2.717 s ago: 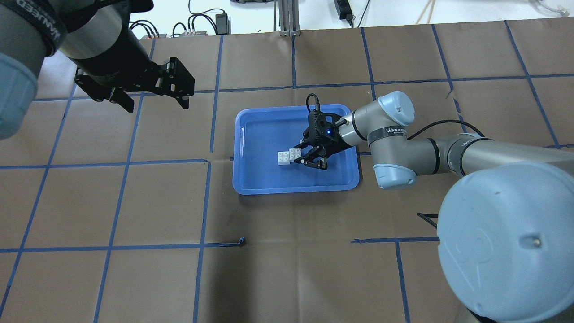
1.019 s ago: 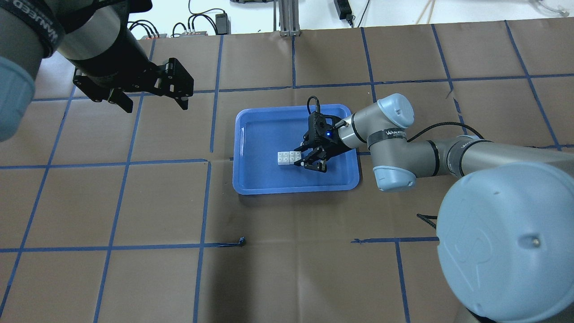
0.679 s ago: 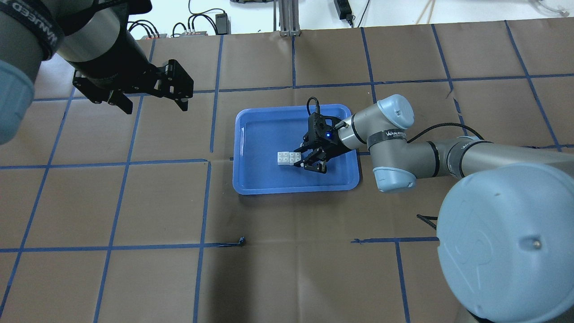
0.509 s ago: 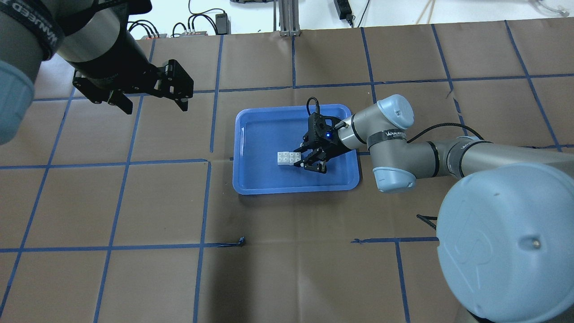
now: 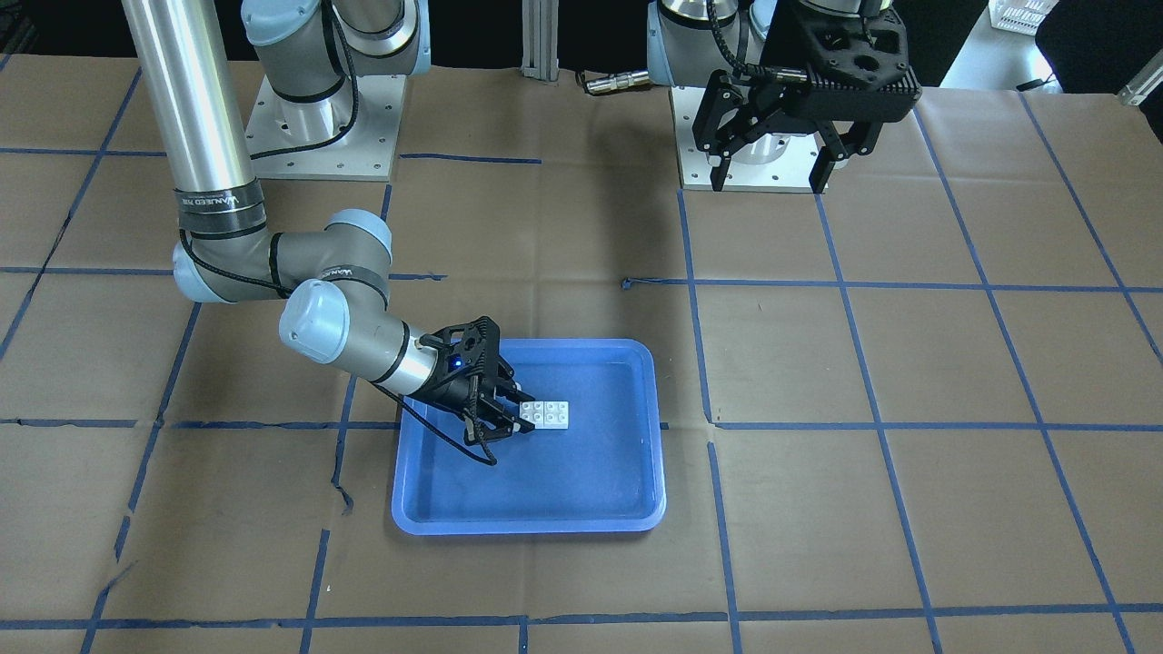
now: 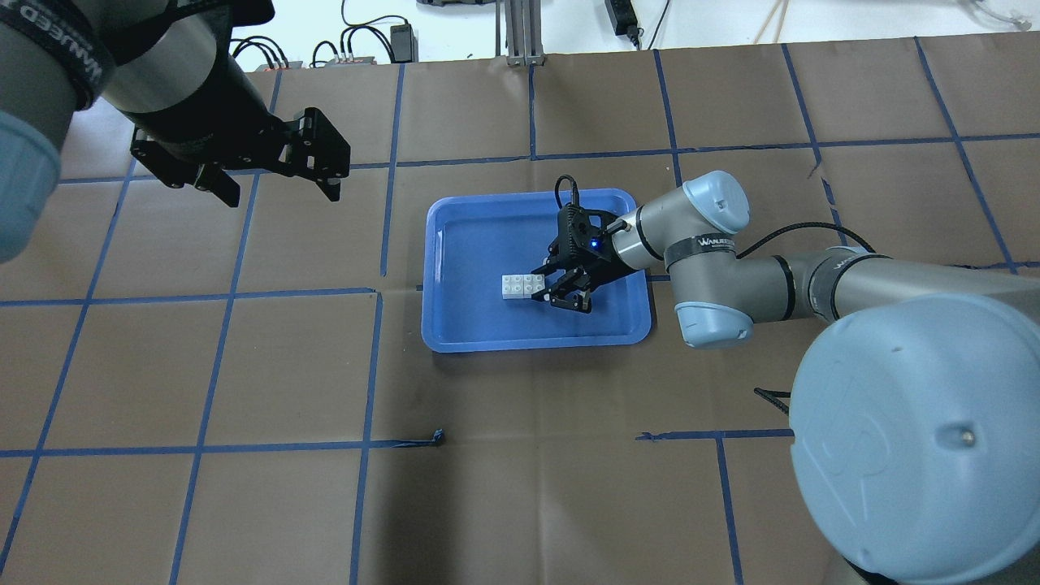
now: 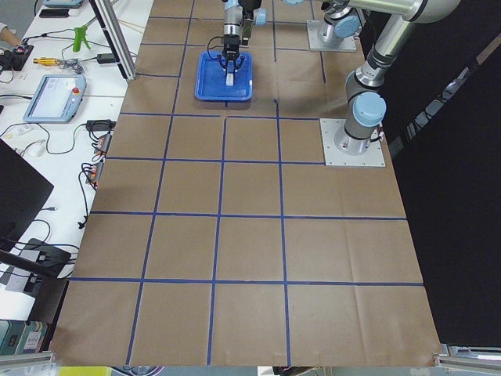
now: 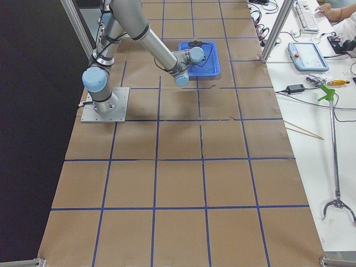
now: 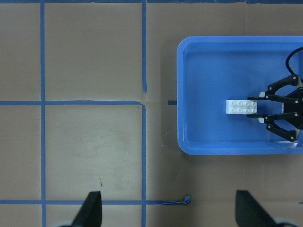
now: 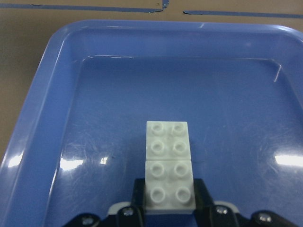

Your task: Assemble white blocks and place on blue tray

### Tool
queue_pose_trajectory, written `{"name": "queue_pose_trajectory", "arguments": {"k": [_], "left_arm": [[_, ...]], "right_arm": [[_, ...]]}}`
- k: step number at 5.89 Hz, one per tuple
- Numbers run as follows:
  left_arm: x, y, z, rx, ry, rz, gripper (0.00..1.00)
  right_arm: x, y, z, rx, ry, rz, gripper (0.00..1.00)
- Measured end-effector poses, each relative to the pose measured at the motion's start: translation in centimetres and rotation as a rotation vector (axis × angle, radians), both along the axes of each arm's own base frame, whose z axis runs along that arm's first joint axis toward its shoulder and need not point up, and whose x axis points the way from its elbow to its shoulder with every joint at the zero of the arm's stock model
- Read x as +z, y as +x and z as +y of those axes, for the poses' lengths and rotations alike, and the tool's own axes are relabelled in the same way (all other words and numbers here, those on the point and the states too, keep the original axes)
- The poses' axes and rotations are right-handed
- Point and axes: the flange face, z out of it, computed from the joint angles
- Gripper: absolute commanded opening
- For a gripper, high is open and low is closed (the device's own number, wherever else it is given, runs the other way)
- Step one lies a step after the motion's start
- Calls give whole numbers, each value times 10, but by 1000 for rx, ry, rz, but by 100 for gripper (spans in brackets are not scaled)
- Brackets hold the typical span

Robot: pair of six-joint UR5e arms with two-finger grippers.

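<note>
Two white blocks (image 6: 522,286) lie end to end in a short row on the floor of the blue tray (image 6: 455,341), near its middle. My right gripper (image 6: 538,286) reaches in low from the tray's right side, its jaws tight against both sides of the nearer block. The right wrist view shows the blocks (image 10: 168,161) between the fingers (image 10: 137,191), studs up. The blocks also show in the front view (image 5: 545,414) and the left wrist view (image 9: 241,107). My left gripper (image 6: 283,193) hangs open and empty, high above the table, far left of the tray.
Brown paper with blue tape grid lines covers the table (image 6: 520,487). The tray (image 5: 527,525) holds only the blocks. Arm bases (image 5: 318,127) stand at the robot's side. Cables and gear (image 7: 47,86) lie beyond the table's far edge.
Since 2.7 s ago the right gripper has brought the nearer block into line with the other. Over the last second almost nothing moves. The left arm stays still.
</note>
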Motion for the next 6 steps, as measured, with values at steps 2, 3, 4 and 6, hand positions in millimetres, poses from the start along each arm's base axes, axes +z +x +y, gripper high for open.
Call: {"name": "queue_pose_trajectory", "arguments": {"k": [2,3,4,6], "left_arm": [[0,0,0,0,0,0,100],[0,0,0,0,0,1,100],[0,0,0,0,1,0,100],[-1,0,0,3,2,1,100]], "right_arm": [[-1,0,0,-2,6,0,89],[-1,0,0,-3,7,-1,95],[-1,1,0,-3,9,-8,100],[10,1,-5,-19,5,-15,100]]}}
